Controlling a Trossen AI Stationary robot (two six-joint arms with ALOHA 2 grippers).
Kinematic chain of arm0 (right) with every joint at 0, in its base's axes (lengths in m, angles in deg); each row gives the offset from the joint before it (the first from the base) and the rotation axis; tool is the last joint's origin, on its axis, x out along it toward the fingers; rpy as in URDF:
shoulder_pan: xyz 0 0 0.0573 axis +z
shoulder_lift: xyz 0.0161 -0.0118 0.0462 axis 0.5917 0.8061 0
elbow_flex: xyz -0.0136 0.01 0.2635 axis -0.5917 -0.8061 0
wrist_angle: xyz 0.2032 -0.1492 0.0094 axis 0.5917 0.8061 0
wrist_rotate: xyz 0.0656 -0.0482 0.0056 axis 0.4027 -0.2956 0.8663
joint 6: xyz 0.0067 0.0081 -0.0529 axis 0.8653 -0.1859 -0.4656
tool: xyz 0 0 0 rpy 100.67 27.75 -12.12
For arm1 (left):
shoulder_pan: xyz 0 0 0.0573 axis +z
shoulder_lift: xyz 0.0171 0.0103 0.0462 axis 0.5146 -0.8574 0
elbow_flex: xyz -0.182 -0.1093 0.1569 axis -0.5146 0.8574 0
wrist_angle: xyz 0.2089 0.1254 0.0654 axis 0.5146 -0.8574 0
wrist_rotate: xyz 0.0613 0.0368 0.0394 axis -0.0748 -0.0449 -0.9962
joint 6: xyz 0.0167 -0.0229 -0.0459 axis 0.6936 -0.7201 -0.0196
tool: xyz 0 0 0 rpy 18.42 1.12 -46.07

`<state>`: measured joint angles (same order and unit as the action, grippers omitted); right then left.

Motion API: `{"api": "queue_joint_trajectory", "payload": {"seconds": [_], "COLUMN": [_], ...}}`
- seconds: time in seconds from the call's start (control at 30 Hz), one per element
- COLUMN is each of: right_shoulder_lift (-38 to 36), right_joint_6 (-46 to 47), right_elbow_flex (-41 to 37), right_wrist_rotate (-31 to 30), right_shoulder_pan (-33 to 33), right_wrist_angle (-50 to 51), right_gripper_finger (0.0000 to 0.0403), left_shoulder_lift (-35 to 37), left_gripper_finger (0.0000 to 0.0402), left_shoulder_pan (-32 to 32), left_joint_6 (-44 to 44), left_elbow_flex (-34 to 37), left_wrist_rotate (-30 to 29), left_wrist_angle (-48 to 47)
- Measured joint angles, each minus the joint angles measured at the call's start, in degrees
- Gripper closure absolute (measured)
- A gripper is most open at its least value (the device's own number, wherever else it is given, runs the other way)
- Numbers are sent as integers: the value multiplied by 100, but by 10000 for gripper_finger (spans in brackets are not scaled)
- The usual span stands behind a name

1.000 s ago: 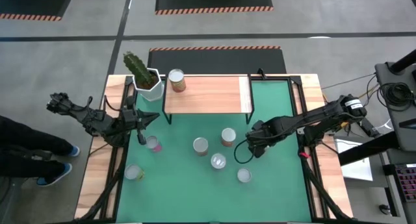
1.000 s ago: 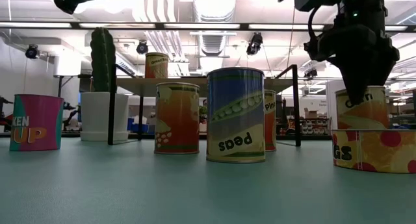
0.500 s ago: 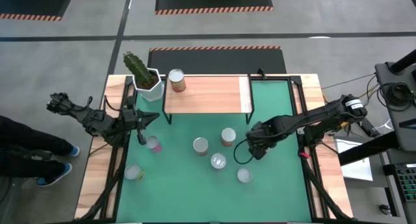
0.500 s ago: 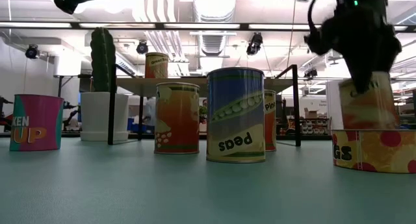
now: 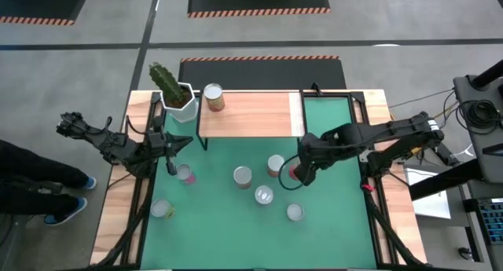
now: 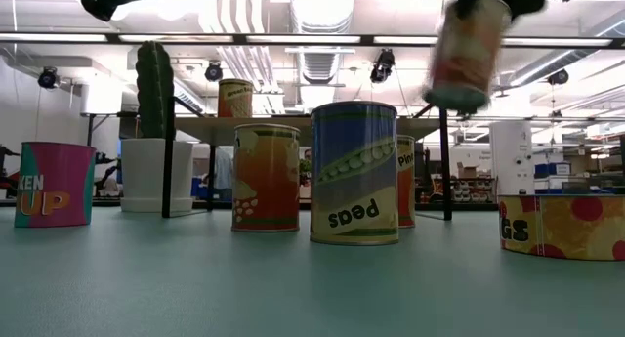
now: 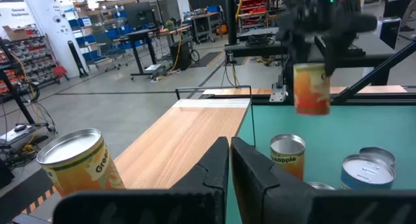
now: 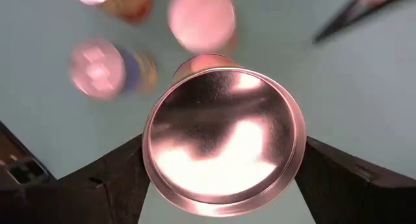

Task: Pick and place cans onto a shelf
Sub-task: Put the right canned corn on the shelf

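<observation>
One can [image 6: 467, 52] hangs clear of the tabletop [image 5: 228, 232], clamped between the right fingers [image 8: 110, 178].
Below and beside those fingers six cans stand on the green mat; another sits on the shelf [image 5: 251, 114] ahead. The left fingers [image 7: 227, 169] are pressed together, empty, off beside the shelf's cactus pot [image 5: 179, 104] end.

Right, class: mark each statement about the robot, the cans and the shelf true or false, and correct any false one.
1. The right hand holds a can clear of the table. True.
2. The shelf carries three cans. False: one can stands on it.
3. The left hand is shut. True.
4. The cactus pot stands at the shelf's right end. False: it stands at its left end.
5. The peas can lies on its side. False: it stands upright.
</observation>
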<state>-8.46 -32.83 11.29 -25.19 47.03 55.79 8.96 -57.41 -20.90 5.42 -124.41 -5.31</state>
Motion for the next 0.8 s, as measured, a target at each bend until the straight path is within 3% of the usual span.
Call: {"api": "queue_joint_trajectory", "payload": {"seconds": [0.2,0.6,0.8], "right_shoulder_lift": [284,1791,2442], "right_joint_6": [-646,-2507,-3463], "right_elbow_flex": [875,3135,4132], "right_wrist_rotate": [-478,-354,-361], "right_shoulder_pan": [-222,-1183,-1700], "right_wrist_angle": [3,1128,1167], "right_gripper_finger": [91,90,90], "left_shoulder_lift": [-4,-11,-11], "left_gripper_finger": [402,402,402], "left_shoulder_pan": [2,0,0], "left_joint_6": [2,2,2], "left_elbow_flex": [0,0,0], "left_wrist_rotate": [0,0,0], "left_wrist_angle": [0,0,2]}}
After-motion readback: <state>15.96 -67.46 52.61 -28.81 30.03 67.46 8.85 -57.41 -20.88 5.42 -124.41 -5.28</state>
